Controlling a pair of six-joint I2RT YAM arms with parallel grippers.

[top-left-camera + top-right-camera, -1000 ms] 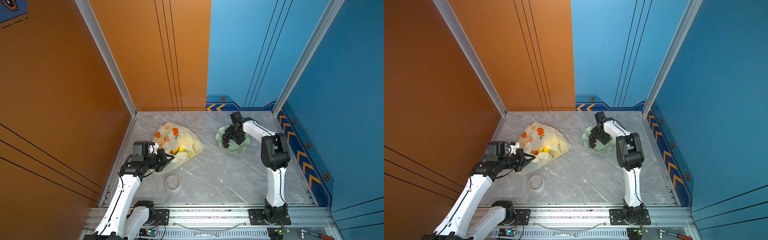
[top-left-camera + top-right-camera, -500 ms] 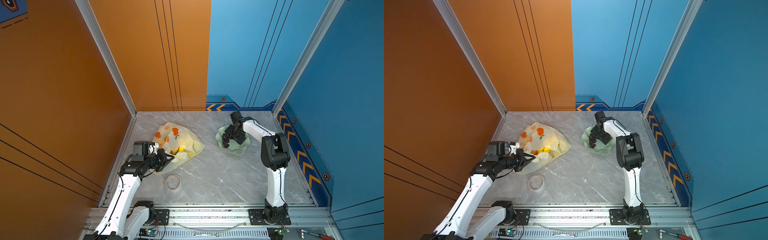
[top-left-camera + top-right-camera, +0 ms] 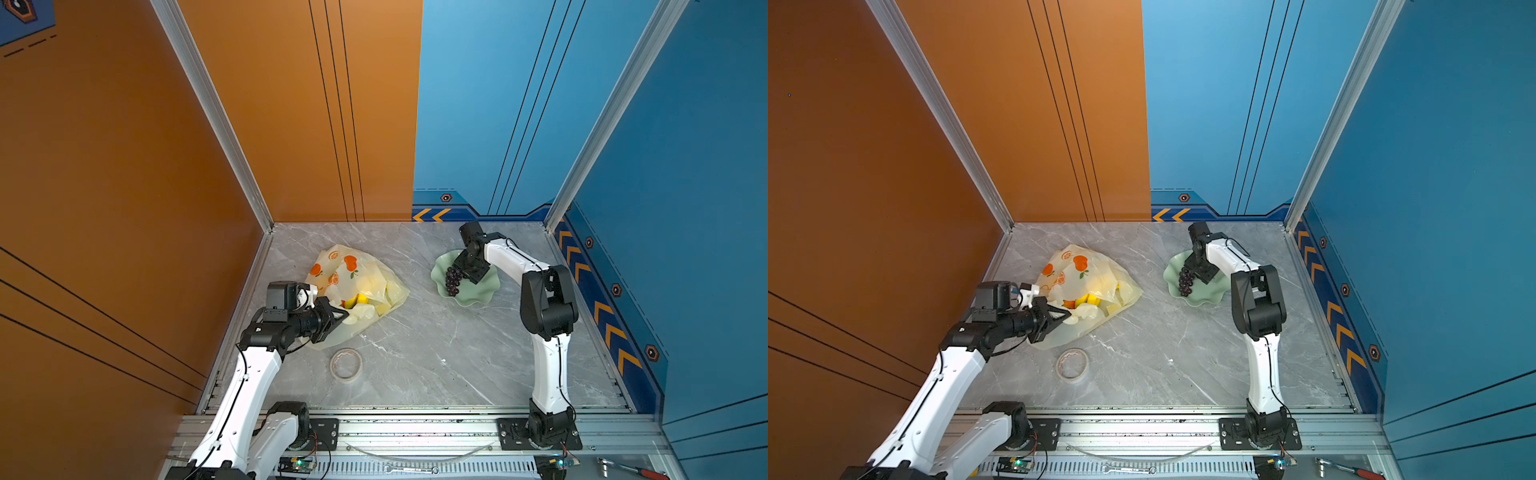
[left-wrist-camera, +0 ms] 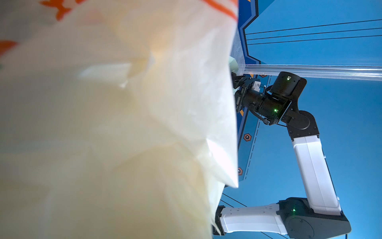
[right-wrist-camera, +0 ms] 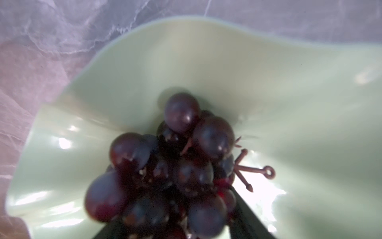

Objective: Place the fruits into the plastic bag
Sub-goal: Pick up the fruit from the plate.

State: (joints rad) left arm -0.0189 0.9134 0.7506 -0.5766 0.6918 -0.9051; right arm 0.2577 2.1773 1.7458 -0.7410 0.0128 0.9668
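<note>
Right end effector (image 3: 458, 272) straddles the dish's (image 3: 478, 301) grapes (image 3: 453, 281), grip unclear.
Left end effector (image 3: 343, 314) clamps the bag (image 3: 353, 270); other fruits (image 3: 360, 299) already inside.

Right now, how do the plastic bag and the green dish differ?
The plastic bag is crumpled, cream and translucent with orange prints; the dish is smooth, plain pale green and wavy-edged. The bag shows yellow fruits inside; the dish holds only the grapes. The bag spreads wider than the dish. Both lie on the marble table.
</note>
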